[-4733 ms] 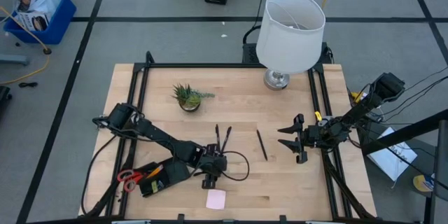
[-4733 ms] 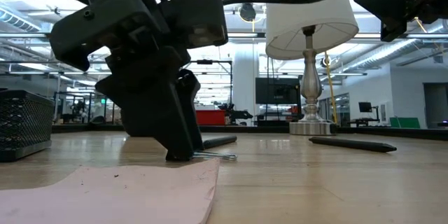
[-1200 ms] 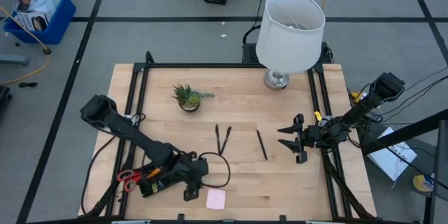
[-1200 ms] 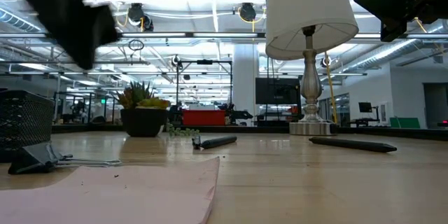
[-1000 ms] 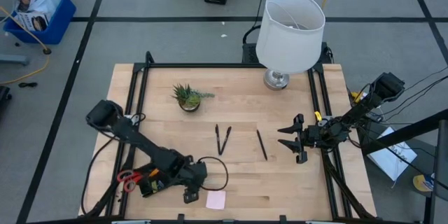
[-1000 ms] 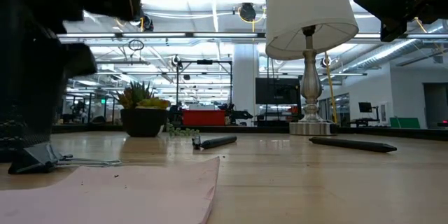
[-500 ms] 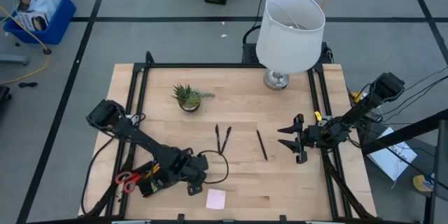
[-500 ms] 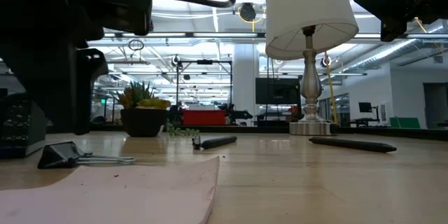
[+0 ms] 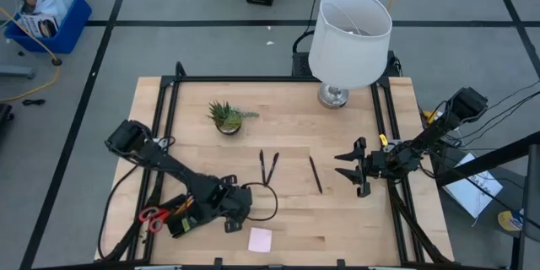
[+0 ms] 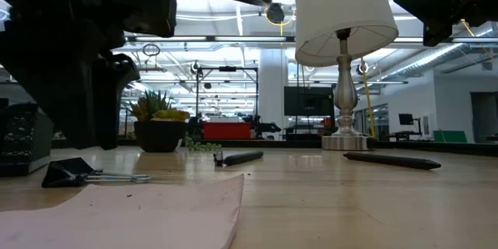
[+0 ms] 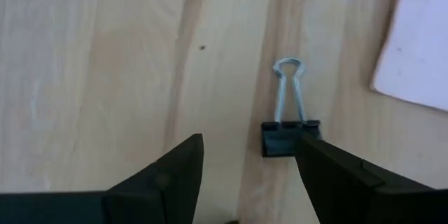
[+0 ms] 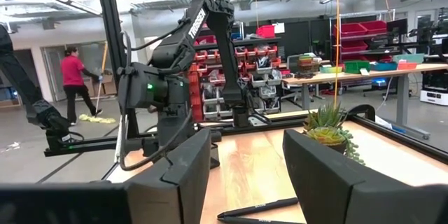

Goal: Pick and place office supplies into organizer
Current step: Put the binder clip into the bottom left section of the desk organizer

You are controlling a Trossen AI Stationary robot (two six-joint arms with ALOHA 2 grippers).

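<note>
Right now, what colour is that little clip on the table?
Black body with silver wire handles; the binder clip shows best in the left wrist view.

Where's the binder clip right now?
The binder clip lies on the table's front left, beside the pink sticky pad, just under the open left gripper.

From overhead you see even, bright light on the tabletop [image 9: 337,211], with only soft shadows under the arms. At table height, ceiling lights glare behind a silhouetted left arm, and the near pink sticky-note pad [image 10: 148,218] is blurred. Your left wrist view shows the binder clip [image 11: 289,122] slightly soft.
</note>
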